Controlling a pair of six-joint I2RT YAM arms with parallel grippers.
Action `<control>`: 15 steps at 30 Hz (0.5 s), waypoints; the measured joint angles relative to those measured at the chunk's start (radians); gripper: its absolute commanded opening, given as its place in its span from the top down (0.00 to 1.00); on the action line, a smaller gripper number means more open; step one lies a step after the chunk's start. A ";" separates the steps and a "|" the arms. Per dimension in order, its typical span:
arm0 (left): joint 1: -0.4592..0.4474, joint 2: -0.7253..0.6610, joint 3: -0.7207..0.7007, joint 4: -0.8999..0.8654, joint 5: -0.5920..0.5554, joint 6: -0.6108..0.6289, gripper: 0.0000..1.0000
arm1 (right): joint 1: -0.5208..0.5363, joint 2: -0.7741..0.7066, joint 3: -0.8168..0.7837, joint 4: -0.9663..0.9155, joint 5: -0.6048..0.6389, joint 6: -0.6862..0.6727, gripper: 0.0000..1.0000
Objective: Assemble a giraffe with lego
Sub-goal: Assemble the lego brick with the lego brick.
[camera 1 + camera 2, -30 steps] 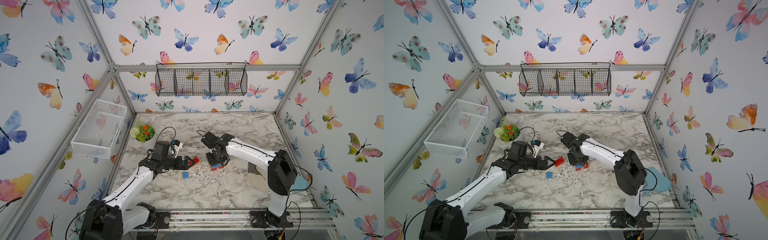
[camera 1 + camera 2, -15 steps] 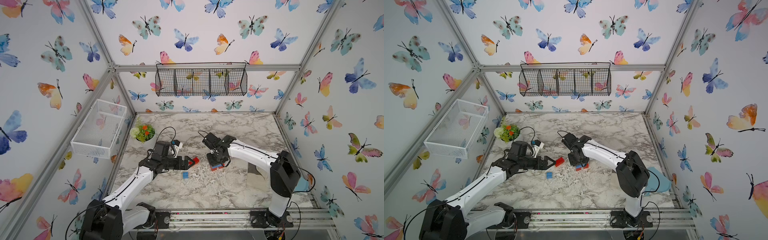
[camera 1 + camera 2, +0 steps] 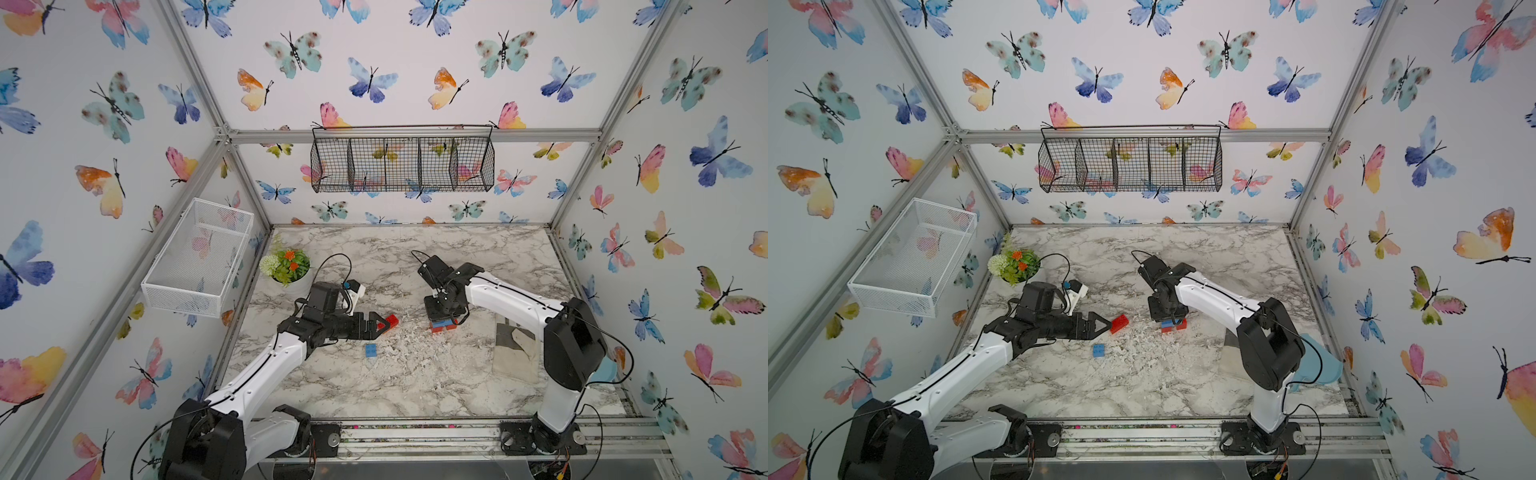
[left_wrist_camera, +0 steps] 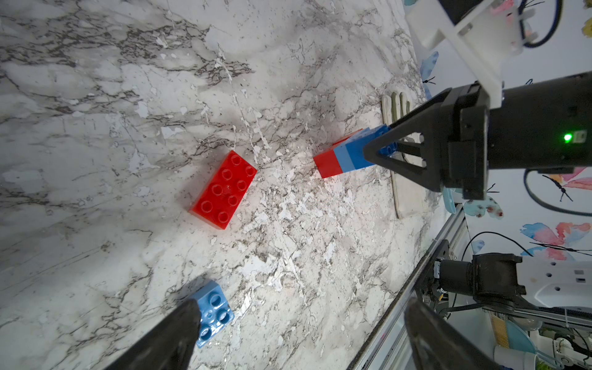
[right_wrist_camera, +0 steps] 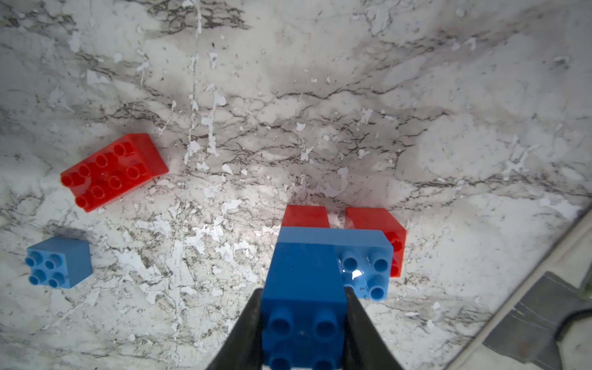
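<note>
The partly built giraffe [image 3: 442, 326] stands mid-table: two red square legs [image 5: 304, 216] under a long blue brick [image 5: 365, 256]. A darker blue square brick [image 5: 304, 282] sits on one end of it, and my right gripper [image 5: 302, 291] is shut on that brick from above, a finger on each side. A long red brick [image 3: 390, 322] lies loose to the left. My left gripper [image 3: 379, 325] hovers open just beside it with nothing between its fingers. A small light-blue square brick [image 3: 371, 350] lies nearer the front, next to one left finger [image 4: 179, 333].
A potted flower [image 3: 286, 266] stands at the table's left edge behind the left arm. A grey cloth [image 3: 515, 347] lies right of the giraffe. A white wire basket [image 3: 199, 257] hangs on the left wall and a black one [image 3: 403, 160] on the back wall.
The right arm's elbow has drifted slightly to the right while its gripper stays on the blue brick. The left arm and the loose bricks have not moved.
</note>
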 measured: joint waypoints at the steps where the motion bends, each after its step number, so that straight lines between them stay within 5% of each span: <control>1: 0.000 0.000 0.000 0.000 0.000 0.000 0.02 | -0.004 0.000 0.000 0.001 0.003 0.000 0.61; 15: 0.000 0.005 0.000 -0.003 0.004 0.000 0.02 | -0.027 0.015 -0.024 0.003 0.047 -0.002 0.48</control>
